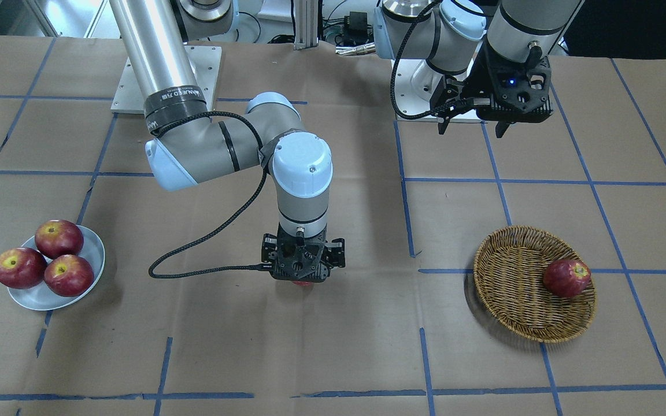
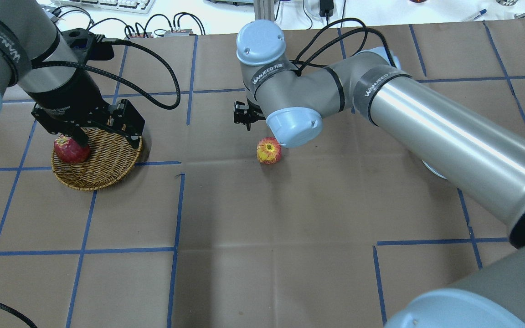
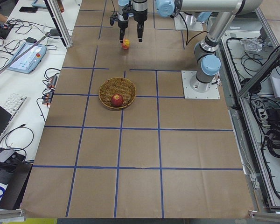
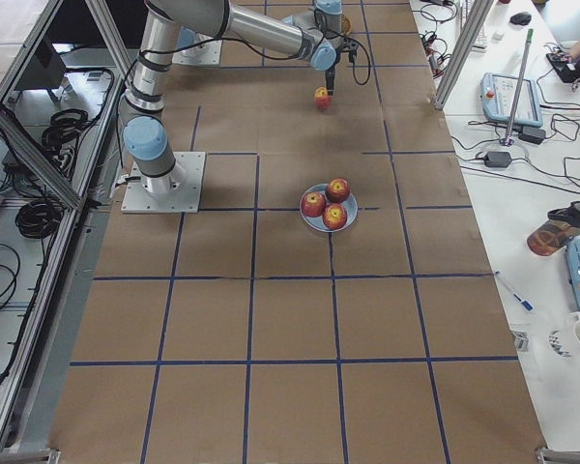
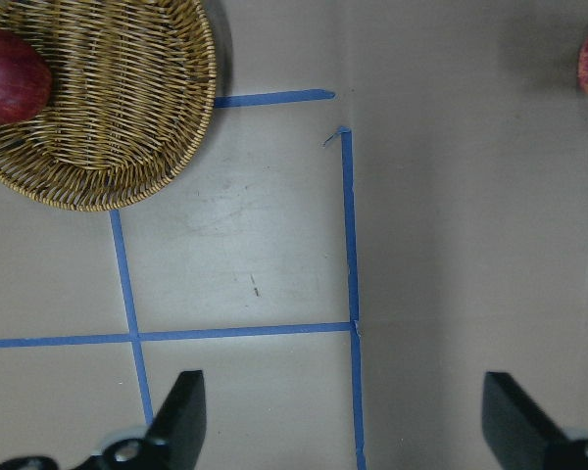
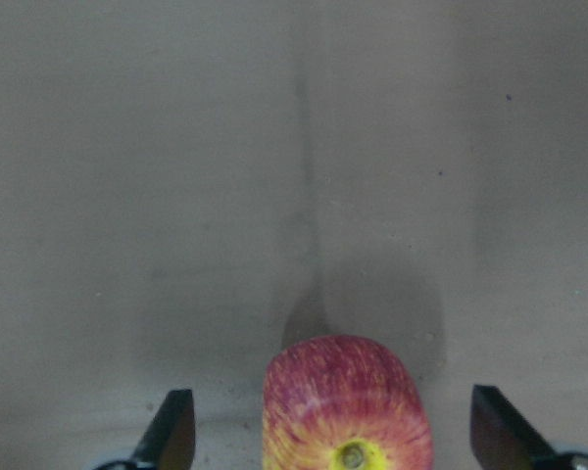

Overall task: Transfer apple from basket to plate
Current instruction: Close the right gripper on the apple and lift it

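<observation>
Below the wide-parted fingers [image 6: 176,431] of the right gripper [image 6: 335,429] — the apple [image 2: 269,151], untouched; left gripper [image 5: 345,406] likewise parted.

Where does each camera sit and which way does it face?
Front-facing: across the table, facing the robot; right arm centre, left hand on view's right.
Overhead: behind the shoulders, looking forward and down; left arm enters left.
Exterior left: basket end, looking along; left arm near.
Exterior right: plate end; right arm near.
Left wrist: down past open fingers at table, basket top-left.
Right wrist: down at the apple, right hand open either side.
Shared: both wrist views show the apple.
</observation>
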Available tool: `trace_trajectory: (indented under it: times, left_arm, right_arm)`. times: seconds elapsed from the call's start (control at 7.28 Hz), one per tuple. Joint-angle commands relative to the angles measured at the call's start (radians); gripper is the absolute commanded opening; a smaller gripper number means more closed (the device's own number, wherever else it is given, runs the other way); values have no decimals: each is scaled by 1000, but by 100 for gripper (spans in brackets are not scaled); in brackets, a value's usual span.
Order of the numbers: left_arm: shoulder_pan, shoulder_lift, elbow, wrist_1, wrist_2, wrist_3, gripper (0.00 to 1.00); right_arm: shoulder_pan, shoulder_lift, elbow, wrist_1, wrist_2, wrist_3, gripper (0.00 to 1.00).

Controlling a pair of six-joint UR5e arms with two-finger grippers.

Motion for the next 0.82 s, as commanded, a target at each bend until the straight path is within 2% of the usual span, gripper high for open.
trace_trajectory:
  times: [0.0, 0.55, 0.69]
  left_arm:
    - [0, 0, -19, 49, -1, 0, 99]
    - [-1, 3, -25, 45, 0, 2, 99]
    - [0, 3, -25, 45, 3, 2, 99]
  right_arm:
    - [-6, 27, 82, -112, 1, -5, 100]
    - [-3, 43, 95, -135, 5, 10, 100]
    - [-7, 43, 90, -135, 12, 3, 74]
